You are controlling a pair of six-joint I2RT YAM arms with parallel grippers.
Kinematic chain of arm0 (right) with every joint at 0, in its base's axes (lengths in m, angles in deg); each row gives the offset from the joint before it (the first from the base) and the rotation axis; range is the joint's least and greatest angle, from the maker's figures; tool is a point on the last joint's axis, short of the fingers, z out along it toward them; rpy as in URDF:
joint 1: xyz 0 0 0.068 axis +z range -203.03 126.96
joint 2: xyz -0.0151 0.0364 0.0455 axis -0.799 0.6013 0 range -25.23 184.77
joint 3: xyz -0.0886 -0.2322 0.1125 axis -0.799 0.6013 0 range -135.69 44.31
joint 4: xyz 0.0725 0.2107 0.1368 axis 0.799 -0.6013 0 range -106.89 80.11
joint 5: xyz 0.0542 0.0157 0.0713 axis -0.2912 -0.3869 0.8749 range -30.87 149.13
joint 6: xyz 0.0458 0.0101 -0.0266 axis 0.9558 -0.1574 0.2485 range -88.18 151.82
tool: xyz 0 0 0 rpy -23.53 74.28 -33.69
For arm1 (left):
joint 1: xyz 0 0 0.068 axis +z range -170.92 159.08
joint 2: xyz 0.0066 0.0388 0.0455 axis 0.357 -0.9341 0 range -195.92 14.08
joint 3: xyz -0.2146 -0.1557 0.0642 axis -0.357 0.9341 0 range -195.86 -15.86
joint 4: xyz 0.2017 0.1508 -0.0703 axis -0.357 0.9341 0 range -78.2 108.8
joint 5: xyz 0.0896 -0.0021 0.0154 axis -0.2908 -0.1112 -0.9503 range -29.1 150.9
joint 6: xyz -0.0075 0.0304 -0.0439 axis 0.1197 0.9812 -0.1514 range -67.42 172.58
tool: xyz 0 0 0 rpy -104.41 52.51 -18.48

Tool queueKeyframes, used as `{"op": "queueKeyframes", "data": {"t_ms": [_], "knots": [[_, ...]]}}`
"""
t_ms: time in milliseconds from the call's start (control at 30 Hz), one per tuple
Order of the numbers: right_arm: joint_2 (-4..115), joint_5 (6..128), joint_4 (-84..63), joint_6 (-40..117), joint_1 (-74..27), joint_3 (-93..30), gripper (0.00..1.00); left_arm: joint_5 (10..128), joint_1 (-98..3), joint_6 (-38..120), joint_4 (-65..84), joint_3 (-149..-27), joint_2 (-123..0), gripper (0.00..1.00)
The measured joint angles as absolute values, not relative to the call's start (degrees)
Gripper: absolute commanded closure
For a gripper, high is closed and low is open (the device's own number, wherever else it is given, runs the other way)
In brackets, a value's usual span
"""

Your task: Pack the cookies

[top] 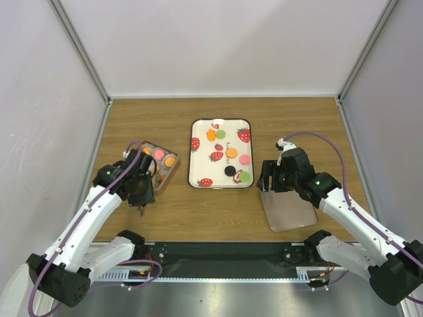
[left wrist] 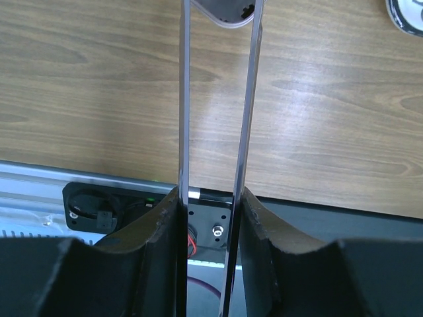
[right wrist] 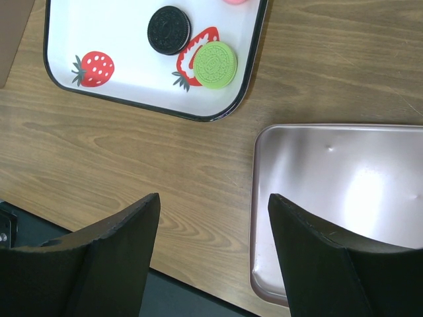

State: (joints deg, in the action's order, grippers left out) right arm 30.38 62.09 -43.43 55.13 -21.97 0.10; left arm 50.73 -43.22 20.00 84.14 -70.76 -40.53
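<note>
Metal tongs, pinched by the left hand, are presumably for filling the clear plastic box. The right hand is held spread above the lid's edge; loose cookies lie on the tray just ahead of it.

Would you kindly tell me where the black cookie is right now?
In the top view, the black cookie lies in the strawberry tray's near right corner, beside a green cookie.
</note>
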Motion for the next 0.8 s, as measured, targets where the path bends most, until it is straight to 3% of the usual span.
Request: {"op": "queueKeyframes", "data": {"t_ms": [800], "knots": [[30.4,62.1,-43.4,55.1,-21.9,0.1,0.27,51.3,-43.2,19.6,83.9,-67.3,-37.9,0.61]]}}
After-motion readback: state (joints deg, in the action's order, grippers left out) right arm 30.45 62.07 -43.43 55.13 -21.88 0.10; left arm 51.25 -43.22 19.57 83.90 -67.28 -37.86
